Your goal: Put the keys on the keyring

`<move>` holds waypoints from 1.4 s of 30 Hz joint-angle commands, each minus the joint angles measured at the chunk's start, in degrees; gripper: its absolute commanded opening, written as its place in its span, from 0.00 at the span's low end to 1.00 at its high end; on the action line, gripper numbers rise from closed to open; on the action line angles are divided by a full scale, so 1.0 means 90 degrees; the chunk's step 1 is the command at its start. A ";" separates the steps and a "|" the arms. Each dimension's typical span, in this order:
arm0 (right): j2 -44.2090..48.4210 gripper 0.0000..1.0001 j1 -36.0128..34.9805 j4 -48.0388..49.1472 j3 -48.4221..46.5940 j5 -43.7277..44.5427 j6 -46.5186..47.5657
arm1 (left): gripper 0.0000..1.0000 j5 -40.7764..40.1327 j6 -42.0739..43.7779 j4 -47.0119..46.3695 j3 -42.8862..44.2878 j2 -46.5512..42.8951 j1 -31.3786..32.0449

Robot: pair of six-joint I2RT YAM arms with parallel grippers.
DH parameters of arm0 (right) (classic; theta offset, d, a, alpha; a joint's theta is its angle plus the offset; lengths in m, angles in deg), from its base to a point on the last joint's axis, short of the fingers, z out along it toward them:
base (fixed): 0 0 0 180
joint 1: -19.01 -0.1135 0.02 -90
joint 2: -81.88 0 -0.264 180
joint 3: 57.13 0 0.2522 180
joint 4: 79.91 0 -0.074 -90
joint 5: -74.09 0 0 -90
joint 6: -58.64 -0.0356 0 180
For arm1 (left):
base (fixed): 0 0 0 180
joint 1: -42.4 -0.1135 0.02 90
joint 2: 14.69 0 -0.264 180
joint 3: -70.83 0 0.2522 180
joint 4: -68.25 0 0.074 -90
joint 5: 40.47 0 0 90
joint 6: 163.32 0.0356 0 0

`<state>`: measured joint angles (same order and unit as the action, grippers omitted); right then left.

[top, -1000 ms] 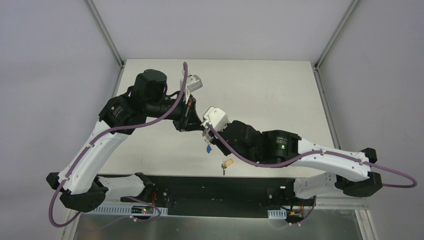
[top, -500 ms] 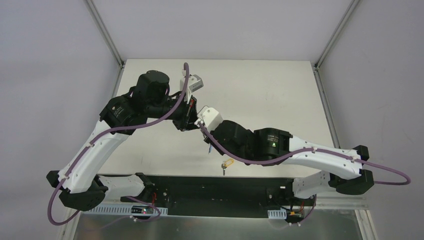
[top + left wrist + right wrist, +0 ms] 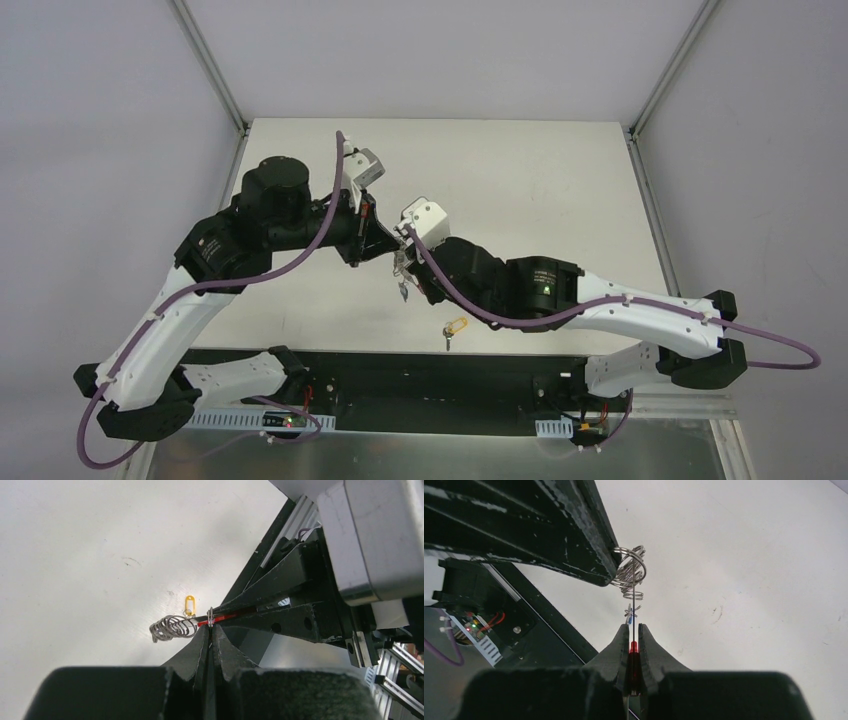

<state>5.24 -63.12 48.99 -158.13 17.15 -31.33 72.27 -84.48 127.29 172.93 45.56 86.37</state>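
The keyring hangs in the air between my two grippers. My left gripper (image 3: 210, 628) is shut on its thin silver ring (image 3: 210, 616). My right gripper (image 3: 634, 630) is shut on its red strap (image 3: 633, 647). A coiled silver chain (image 3: 172, 627) bunches beside the ring, and the small blue tag (image 3: 629, 621) dangles just past my right fingertips. From above, the two grippers meet tip to tip, left gripper (image 3: 386, 250) and right gripper (image 3: 408, 264). The key (image 3: 455, 328), yellow-headed, lies loose on the table near the front edge, apart from both grippers. It also shows small in the left wrist view, the key (image 3: 189, 603) behind the ring.
The white table (image 3: 520, 190) is bounded by metal rails at left and right. A black base strip (image 3: 430, 375) runs along the near edge, just below the key. My right arm's forearm (image 3: 530, 290) stretches across the table's front right.
My left arm has swung left and its gripper has drawn back a little. My right gripper followed up and left, so the keyring and blue tag sit higher and further left. The key stayed put.
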 commanded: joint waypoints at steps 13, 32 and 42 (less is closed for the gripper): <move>0.0293 0.00 -0.0064 0.0644 -0.0260 -0.0207 -0.0548 | 0.00 -0.0178 -0.0128 -0.0956 -0.0372 -0.0152 0.0087; 0.0805 0.06 -0.0064 0.1799 0.0128 0.0061 -0.0690 | 0.00 -0.0309 -0.0100 -0.2938 -0.1694 -0.1018 0.0161; 0.0716 0.14 -0.0064 0.2078 -0.0083 0.0032 -0.0669 | 0.00 -0.0190 0.0131 -0.4414 -0.2493 -0.1469 0.0171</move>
<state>10.05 -63.12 59.54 -155.71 16.86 -36.93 71.31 -85.48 94.48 153.70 33.34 87.46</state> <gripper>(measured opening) 0.119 0.006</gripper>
